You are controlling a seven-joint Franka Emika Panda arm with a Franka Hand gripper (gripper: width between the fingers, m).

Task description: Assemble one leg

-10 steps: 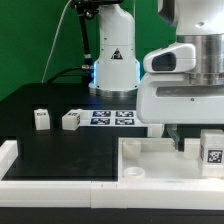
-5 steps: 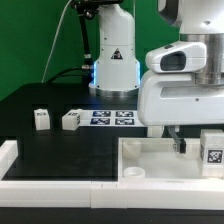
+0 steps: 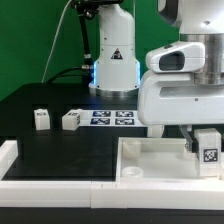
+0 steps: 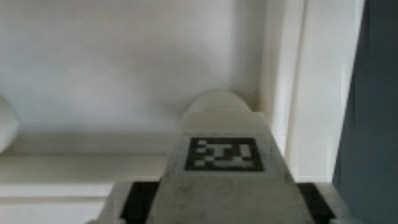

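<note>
A leg, a chunky white post with a black-and-white tag on its side, stands at the exterior view's right, on the large white tray-shaped part. My gripper hangs right beside it. In the wrist view the leg fills the middle, tag facing the camera, and my gripper has a dark finger flush against each side of it. The gripper looks shut on this leg. Two more legs lie on the black table at the left.
The marker board lies flat just right of the two loose legs. The arm's base stands at the back. A white raised edge runs along the table's front left. The tray part's rim passes close beside the held leg.
My gripper has moved towards the exterior view's right, from a gap beside the leg to right against it. The leg has shifted very slightly. The two loose legs have not moved.
</note>
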